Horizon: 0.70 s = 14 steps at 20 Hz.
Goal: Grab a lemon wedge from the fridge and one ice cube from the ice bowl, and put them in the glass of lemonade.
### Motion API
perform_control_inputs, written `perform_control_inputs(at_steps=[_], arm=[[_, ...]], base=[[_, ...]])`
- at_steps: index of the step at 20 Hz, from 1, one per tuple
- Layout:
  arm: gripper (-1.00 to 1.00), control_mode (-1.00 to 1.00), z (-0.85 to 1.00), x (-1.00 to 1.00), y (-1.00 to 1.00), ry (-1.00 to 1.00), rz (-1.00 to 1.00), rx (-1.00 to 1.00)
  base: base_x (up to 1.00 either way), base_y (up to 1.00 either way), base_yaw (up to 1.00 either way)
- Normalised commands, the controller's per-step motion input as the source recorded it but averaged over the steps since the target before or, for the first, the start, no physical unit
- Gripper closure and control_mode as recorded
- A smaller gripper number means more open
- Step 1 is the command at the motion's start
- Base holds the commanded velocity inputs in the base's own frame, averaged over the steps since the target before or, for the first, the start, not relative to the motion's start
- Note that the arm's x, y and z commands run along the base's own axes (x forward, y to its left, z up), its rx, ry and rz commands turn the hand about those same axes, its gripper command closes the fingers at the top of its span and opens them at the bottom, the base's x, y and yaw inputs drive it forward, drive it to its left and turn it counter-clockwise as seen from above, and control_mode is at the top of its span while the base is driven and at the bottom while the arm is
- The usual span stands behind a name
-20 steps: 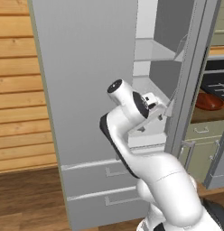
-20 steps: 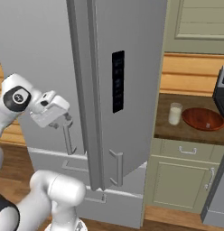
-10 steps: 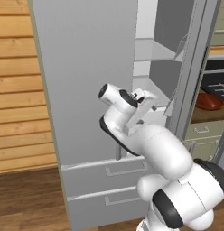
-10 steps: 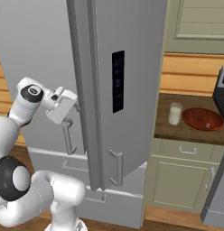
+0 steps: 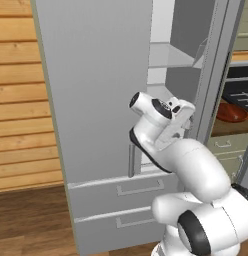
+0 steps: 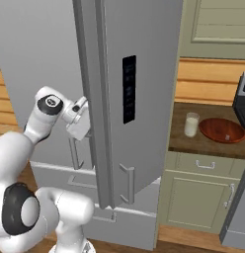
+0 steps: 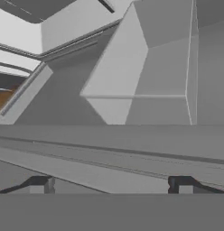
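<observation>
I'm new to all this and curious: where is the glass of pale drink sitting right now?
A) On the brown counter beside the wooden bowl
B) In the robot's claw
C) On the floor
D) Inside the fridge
A: the glass stands on the counter, left of the bowl.

Wood-plank wall (image 5: pixel 21 100), wooden floor (image 5: pixel 31 220), beige cabinets (image 6: pixel 203 197)

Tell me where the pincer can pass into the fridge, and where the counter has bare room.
Passage: the gap between the two fridge doors, where the open pincer sits, is narrow. Counter: bare strip left of the glass of lemonade; the ice bowl crowds its right.
</observation>
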Motion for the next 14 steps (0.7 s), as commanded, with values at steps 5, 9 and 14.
perform_control_inputs(at_steps=[5,9,14], arm=[[-1.00,-1.00,0.00,-0.34,-0.80,0.00,-0.02,-0.02],[-1.00,-1.00,0.00,-0.37,-0.80,0.00,-0.05,-0.01],[-1.00,-1.00,0.00,-0.13,-0.89,0.00,-0.04,-0.02]], base=[[0.00,0.00,0.00],[0.00,0.00,0.00],[0.00,0.00,0.00]])
